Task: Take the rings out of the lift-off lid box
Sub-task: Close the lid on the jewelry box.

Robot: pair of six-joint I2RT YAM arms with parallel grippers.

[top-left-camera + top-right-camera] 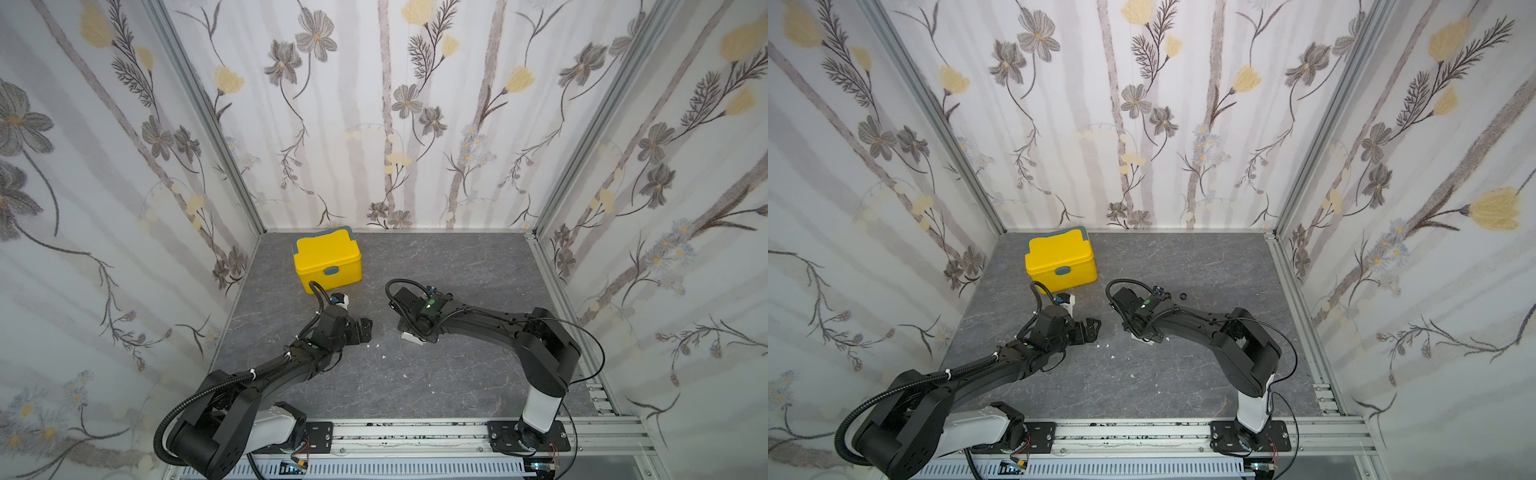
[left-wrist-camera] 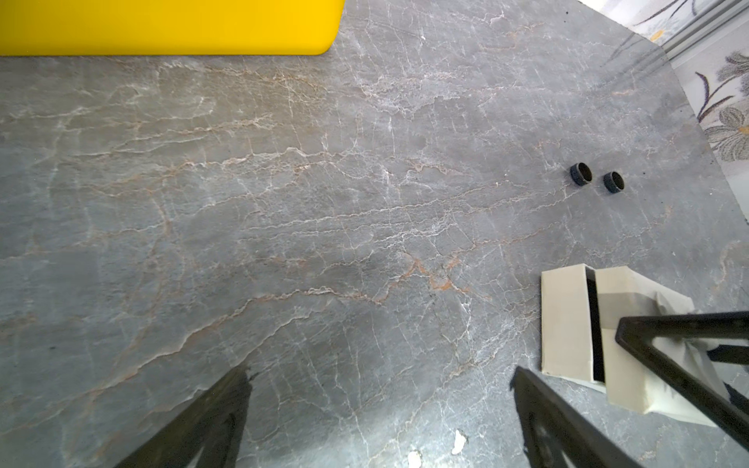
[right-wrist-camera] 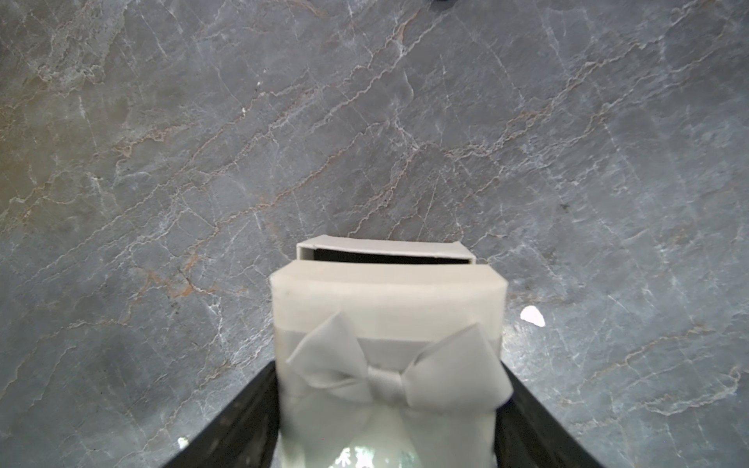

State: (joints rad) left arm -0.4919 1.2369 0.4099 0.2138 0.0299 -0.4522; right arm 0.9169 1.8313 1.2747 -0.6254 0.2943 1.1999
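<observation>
Right wrist view: our right hand [image 3: 391,377] straddles the lid [image 3: 385,291], soft white card with a grey ribbon bow. Its jaws flank both sides, and we cannot tell whether they clamp it. The lid sits askew on the lift-off lid box [image 3: 385,245], leaving a dark slot of black lining. Left of it, our left hand [image 2: 381,377] hangs empty, jaws spread wide. Farther off and slightly right, the rings [image 2: 581,174] lie on the veined grey worktop [image 2: 324,243]: two short matte black bands, close but apart, already outside the box. We judge the right hand nearer them. Farthest stands a glossy yellow box [image 1: 326,259].
</observation>
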